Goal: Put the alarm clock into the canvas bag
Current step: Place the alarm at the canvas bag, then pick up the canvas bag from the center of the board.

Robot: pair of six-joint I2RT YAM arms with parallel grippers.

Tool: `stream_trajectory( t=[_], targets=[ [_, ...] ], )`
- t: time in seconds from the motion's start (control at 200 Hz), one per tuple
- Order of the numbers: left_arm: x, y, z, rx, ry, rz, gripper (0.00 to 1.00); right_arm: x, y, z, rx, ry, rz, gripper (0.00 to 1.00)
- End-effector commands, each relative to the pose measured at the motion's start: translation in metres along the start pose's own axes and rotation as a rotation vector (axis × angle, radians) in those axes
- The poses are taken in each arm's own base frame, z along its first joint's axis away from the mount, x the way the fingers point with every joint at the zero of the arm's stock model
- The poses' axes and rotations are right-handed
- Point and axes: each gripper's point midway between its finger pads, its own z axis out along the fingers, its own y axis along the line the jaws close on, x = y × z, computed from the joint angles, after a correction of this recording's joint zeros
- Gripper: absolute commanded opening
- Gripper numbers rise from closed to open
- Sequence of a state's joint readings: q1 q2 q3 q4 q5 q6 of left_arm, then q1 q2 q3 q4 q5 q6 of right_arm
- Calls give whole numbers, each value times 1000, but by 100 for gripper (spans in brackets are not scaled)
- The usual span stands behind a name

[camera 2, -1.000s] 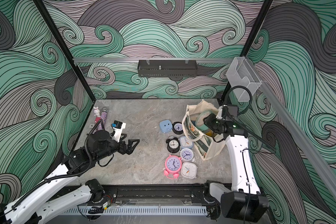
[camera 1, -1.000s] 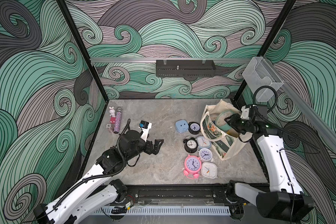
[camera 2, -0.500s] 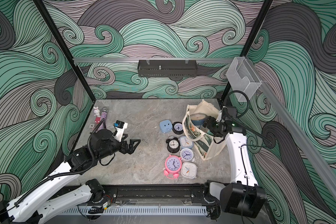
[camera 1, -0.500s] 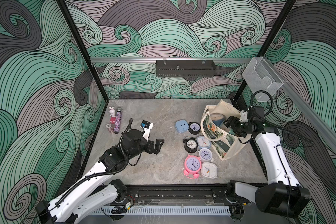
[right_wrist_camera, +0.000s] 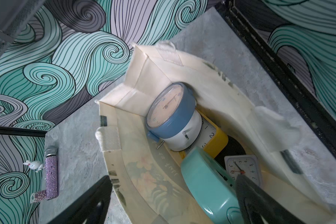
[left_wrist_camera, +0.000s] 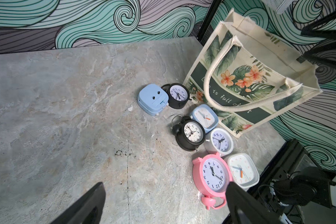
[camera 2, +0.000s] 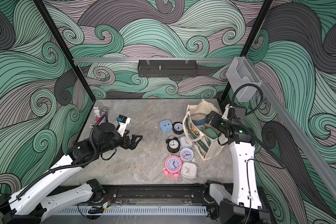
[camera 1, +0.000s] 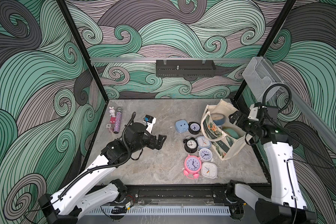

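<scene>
Hovering over the open mouth of the canvas bag [camera 1: 211, 133], the right end effector [camera 1: 233, 118] is holding its two dark fingers spread wide and is gripping nothing. Directly beneath it, inside the bag, a smooth teal clock [right_wrist_camera: 206, 180] is partly covering a yellow clock [right_wrist_camera: 215, 139], a blue-and-white round clock [right_wrist_camera: 173, 116] is leaning against the cloth wall, and a small white square clock [right_wrist_camera: 244, 168] is showing deeper down. The alarm clocks not yet packed are lying flat on the desk [camera 1: 144, 166], just beyond the bag's printed front from this end effector and lower than it. Among them, a black twin-bell clock [camera 1: 190, 144], a pale blue square clock [camera 1: 203, 141], a white round clock [camera 1: 205, 154], a pink twin-bell clock [camera 1: 192, 163] and a white square clock [camera 1: 209, 170] are crowding together face up. The left end effector [camera 1: 160, 142] is likewise standing spread and empty, pointing toward that cluster across a bare stretch of desk and sitting well apart from it, so the right arm is looking the nearer of the two. The pink clock's long axis is running from face to bells, with the bells turned away from the bag. The clocks are appearing hard, glossy and rounded, probably slippery to pinch, while the bag is showing soft cream canvas, sagging open and leaning.
</scene>
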State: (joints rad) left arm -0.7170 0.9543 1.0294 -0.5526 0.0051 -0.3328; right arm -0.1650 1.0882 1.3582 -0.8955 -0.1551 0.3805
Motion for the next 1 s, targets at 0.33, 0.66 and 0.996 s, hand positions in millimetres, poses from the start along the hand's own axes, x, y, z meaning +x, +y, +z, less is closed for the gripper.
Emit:
stream_trajectory(
  t=[0.33, 0.66, 0.996],
  targets=[
    [-36, -58, 60, 173, 252, -58, 96, -48, -55, 32, 325, -26, -158, 100],
    [-51, -95, 141, 256, 378, -141, 87, -40, -57, 89, 292, 127, -180, 71],
    [-77, -134, 191, 286, 360, -149, 91, -17, -10, 81, 66, 151, -152, 1]
  ],
)
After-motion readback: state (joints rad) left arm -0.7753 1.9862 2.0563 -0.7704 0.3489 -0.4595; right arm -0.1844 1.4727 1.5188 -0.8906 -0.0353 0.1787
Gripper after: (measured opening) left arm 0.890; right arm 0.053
